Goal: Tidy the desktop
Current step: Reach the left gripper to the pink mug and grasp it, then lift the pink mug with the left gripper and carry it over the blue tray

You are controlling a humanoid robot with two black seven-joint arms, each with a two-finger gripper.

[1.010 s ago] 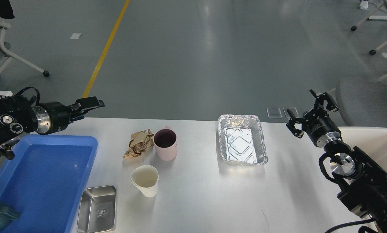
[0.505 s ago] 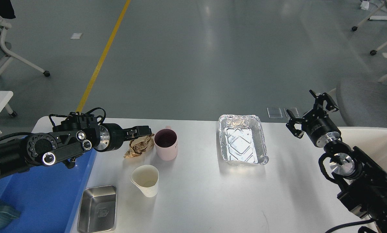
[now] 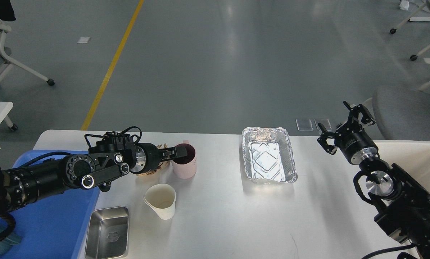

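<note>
Desktop (image 3: 218, 223) is filling the lower part of the view, carrying a pink mug (image 3: 184, 166), crumpled brown paper (image 3: 153, 169), white paper cup (image 3: 161, 200), small steel tray (image 3: 107, 233), foil tray (image 3: 268, 155) & blue tray (image 3: 53, 223) at left edge. Left gripper (image 3: 175, 152) is sitting at the mug's rim, w/ the paper just beneath the wrist; jaw state can't tell, looks dark & end-on. Right gripper (image 3: 340, 124) is hovering past the far right edge, fingers spread apart, holding nothing.

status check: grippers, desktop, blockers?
Left gripper at pink mug rim, grip unclear. Right gripper open, idle. Desktop uncleared: paper cup, foil tray, steel pan. No blockers.
</note>
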